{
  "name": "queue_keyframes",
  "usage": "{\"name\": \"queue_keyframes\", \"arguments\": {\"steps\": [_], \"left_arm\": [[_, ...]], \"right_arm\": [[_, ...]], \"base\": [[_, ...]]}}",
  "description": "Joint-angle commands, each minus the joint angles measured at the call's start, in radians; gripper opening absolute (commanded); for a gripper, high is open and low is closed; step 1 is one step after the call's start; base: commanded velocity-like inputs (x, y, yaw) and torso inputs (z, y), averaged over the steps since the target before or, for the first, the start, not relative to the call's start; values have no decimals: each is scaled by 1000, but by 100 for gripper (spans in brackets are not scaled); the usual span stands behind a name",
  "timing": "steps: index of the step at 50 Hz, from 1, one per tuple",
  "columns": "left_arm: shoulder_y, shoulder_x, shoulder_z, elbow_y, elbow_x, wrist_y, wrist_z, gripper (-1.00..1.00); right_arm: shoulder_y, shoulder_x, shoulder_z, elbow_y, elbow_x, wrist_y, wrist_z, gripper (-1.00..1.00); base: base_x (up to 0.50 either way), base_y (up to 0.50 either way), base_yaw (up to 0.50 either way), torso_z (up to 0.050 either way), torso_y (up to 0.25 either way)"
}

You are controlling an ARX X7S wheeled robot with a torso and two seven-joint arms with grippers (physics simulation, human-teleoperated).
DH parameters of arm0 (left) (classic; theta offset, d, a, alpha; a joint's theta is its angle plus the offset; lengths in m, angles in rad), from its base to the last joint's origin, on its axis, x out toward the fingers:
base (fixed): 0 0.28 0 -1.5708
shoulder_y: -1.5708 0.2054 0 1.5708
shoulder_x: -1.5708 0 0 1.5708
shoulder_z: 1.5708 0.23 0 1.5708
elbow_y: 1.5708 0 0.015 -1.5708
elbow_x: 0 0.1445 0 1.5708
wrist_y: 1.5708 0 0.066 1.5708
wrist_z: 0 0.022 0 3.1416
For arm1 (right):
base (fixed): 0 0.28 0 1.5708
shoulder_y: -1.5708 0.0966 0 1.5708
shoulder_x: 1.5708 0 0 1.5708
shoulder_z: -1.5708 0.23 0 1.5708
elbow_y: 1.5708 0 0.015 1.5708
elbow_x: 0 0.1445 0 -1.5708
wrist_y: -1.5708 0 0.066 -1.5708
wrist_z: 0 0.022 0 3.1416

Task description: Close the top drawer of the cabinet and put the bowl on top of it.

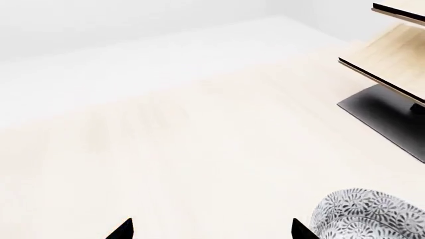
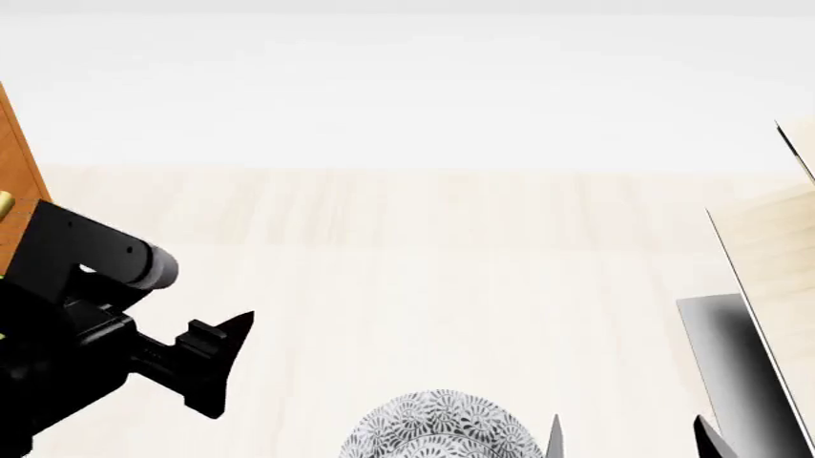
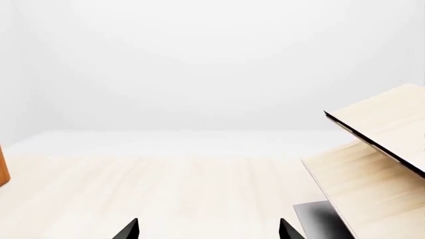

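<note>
My left gripper (image 2: 236, 363) hovers with fingers spread, empty, beside the bowl (image 2: 440, 427) on the surface (image 2: 421, 277); right fingers (image 3: 129, 230) spread too.

In the head view the left arm (image 2: 71, 315) is matte black and blocky, built of flat-sided housings. Its left claw (image 2: 210, 363) is black too, a stepped bracket flaring into wedge-shaped fingers that end in sharp points. Each wrist view shows only two small black triangular fingertips (image 1: 121, 230) (image 3: 127, 230), and the right claw (image 2: 631, 437) shows in the head view as two thin dark grey blades.
</note>
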Motion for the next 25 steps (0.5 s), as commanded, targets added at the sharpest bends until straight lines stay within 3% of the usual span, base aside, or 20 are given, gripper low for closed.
{"name": "queue_keyframes", "arguments": {"steps": [1,8,25], "left_arm": [[-68,35,50,-92,-4,-21,31,100],[-105,54,59,-113,-40,-74,47,100],[-114,88,185,-226,15,-1,106,100]], "right_arm": [[6,6,1,-1,8,8,8,100],[8,3,-4,10,5,0,4,100],[-4,7,8,19,15,-15,-1,100]], "base": [[0,0,0,0,0],[0,0,0,0,0],[0,0,0,0,0]]}}
